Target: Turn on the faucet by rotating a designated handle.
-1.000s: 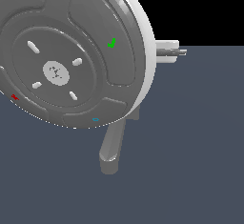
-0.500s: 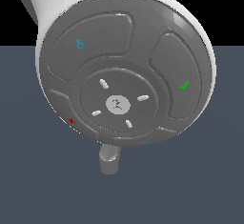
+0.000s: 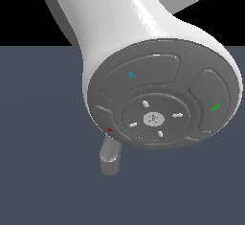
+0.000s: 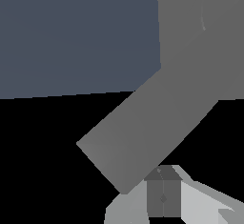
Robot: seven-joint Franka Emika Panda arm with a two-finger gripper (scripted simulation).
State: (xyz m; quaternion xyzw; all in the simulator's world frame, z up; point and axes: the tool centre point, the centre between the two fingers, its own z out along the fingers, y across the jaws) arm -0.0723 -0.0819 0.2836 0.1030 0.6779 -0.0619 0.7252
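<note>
In the exterior view my arm's round grey end disc [image 3: 158,106] fills the middle and hides most of the faucet. Only the thick spout's blunt end [image 3: 110,159] shows below it. The wrist view is very close: a flat straight grey bar, which looks like the handle [image 4: 147,132], slants out from a larger grey block of the faucet [image 4: 205,37]. My gripper [image 4: 163,192] sits beside the bar's lower right edge, just short of its free end. Its two dark pads [image 4: 155,194] meet at a seam with nothing between them. Whether they touch the bar I cannot tell.
A flat dark blue-grey floor [image 3: 43,171] lies around the faucet, with black background behind. The white arm link [image 3: 119,23] rises from the disc toward the upper part of the exterior view.
The arm's end disc has swung from the exterior view's left toward its right and lower. The thin lever seen a second ago is now covered, and the spout shows only its tip.
</note>
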